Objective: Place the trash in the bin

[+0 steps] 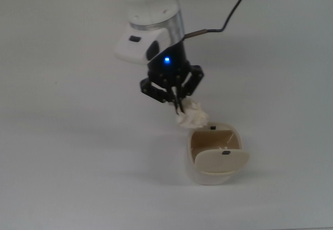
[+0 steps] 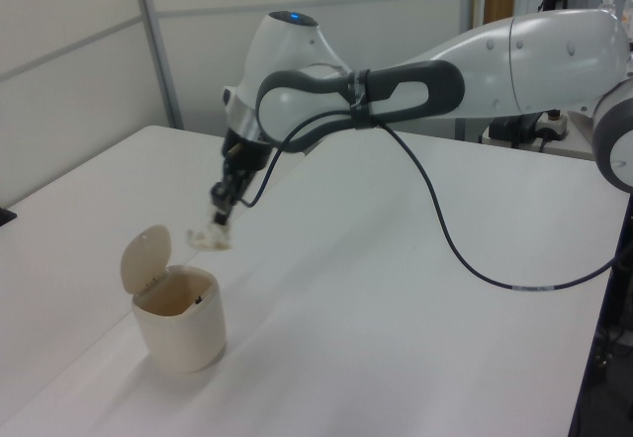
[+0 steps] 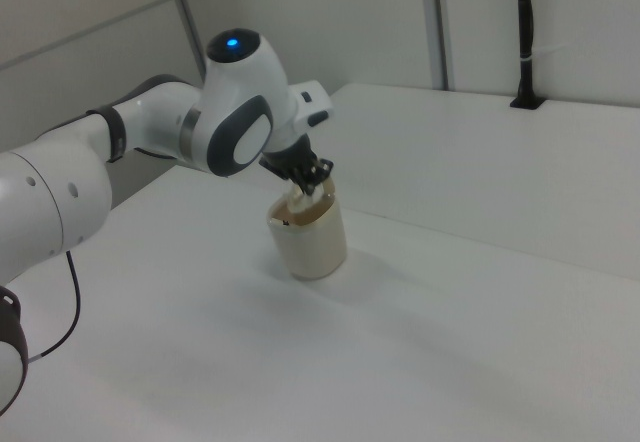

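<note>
In the top view the gripper hangs at about 10 o'clock from the bin, its fingers clenched on the trash, which is lifted clear of the desk and sits just beside the bin's far rim. To finish well, the arm should probably carry the wad a little further toward 4 o'clock until it is over the tan opening, clear of the raised lid, and only then let go. The left view shows the wad hanging above rim height, at 1 o'clock from the bin, a gap the top view cannot show. In the right view most of the wad shows below the fingers.
</note>
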Robot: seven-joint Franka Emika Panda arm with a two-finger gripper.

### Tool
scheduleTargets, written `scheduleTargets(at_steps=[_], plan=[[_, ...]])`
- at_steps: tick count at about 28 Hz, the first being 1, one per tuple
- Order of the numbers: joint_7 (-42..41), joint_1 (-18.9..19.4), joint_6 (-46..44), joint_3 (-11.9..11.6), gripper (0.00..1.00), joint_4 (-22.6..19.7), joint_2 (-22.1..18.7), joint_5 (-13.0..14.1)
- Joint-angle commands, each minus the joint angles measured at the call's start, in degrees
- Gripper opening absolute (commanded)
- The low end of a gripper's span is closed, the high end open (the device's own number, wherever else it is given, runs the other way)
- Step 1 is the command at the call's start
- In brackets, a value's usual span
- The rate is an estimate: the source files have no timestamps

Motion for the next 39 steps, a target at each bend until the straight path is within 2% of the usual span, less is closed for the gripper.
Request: scheduleTargets(at_steps=[1,6,8,9,10,11,12,13,14,15,16,21,26,27,35,39], plan=[[2.3,3.0,9.2,1.1,0.0,-0.4,3.1,0.3],[3.1,4.7,14.2,1.0,0.0,-0.5,5.0,-0.3],[3.1,4.7,14.2,1.0,0.04,-0.5,5.0,-0.4],[3.1,4.7,14.2,1.0,0.09,-0.5,5.1,-0.4],[3.0,4.7,14.2,1.0,0.22,-0.6,5.2,-0.4],[2.8,4.7,14.2,0.9,0.39,-0.6,5.8,-0.6],[2.7,4.7,14.2,0.9,0.41,-0.6,6.1,-0.8],[2.6,4.7,14.2,0.9,0.5,-0.6,6.2,-1.2],[2.7,4.7,14.2,0.9,0.69,-0.6,6.5,-1.8],[3.0,4.7,14.2,0.8,0.95,-0.6,6.9,-2.2],[2.6,4.7,14.2,0.7,1.0,-0.7,7.0,-3.5],[3.0,4.0,13.3,0.3,1.0,-0.7,6.3,-4.3],[2.8,2.6,2.8,-1.1,1.0,-0.5,2.6,-4.3],[2.8,1.8,-1.4,-1.3,1.0,-0.4,0.6,-4.3],[2.9,-1.4,-19.6,-1.6,1.0,0.0,-7.5,-4.4],[2.9,-2.3,-27.8,-3.3,1.0,0.1,-11.6,-4.5]])
